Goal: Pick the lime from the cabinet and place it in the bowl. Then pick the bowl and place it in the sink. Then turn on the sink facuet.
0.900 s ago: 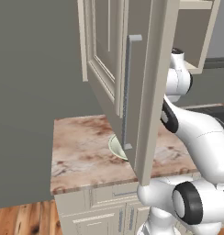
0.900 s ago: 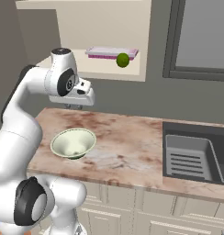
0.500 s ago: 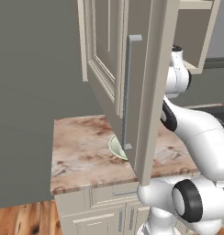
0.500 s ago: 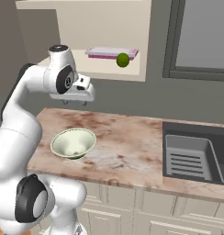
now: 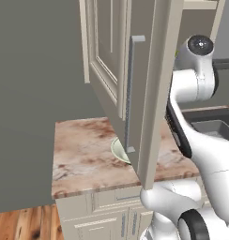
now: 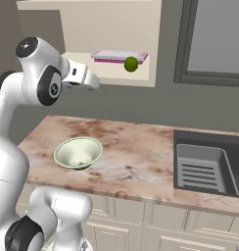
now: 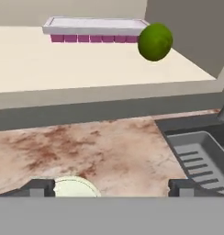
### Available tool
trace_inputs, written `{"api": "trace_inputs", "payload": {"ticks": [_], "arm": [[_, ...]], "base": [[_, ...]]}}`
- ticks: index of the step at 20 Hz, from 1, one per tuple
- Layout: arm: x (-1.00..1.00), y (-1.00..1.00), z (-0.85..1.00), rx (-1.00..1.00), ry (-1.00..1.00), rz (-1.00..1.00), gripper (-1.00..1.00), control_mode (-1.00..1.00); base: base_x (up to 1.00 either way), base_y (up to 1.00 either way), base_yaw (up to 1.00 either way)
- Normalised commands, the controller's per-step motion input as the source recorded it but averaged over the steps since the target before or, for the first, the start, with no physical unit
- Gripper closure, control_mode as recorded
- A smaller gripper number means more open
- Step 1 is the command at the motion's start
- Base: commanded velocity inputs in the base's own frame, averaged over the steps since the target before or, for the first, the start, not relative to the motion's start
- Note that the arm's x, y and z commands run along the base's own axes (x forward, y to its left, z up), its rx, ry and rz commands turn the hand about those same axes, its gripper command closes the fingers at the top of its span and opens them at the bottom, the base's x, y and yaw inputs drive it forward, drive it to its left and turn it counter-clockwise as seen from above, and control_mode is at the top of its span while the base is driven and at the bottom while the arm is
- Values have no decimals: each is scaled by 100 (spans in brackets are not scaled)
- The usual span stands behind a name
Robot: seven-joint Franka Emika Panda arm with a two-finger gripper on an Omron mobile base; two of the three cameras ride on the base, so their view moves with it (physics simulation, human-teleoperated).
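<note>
The lime (image 6: 131, 63) rests on the open cabinet's shelf (image 6: 109, 79), beside a pink-and-white tray (image 6: 119, 55). In the hand view the lime (image 7: 155, 41) sits up and to the right. My gripper (image 6: 94, 83) hovers in front of the shelf, level with its front edge and well short of the lime. It is open, its fingertips (image 7: 40, 187) far apart with nothing between them. The pale bowl (image 6: 78, 153) stands empty on the counter below the hand. The sink (image 6: 209, 166) lies to the right. Of the sink faucet, just a grey stub (image 7: 223, 111) shows at the frame edge.
The swung-out cabinet door (image 5: 151, 84) with its grey bar handle (image 5: 131, 93) stands left of the arm and hides most of the bowl (image 5: 118, 150) in the left base view. A marbled counter (image 6: 136, 157) runs to the sink. A window (image 6: 217, 39) is above the sink.
The jaws have gone from nearly shut to wide open. The hand has risen from above the counter to the level of the shelf. Lime and bowl have not moved.
</note>
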Motion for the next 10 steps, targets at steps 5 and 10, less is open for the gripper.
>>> {"api": "trace_inputs", "payload": {"ticks": [5, 10], "arm": [[4, -58, 84, 0, -37, -20, -100, -100], [35, -47, 36, 1, -14, -12, -100, -100]], "base": [[0, 0, 0], [0, 0, 0]]}}
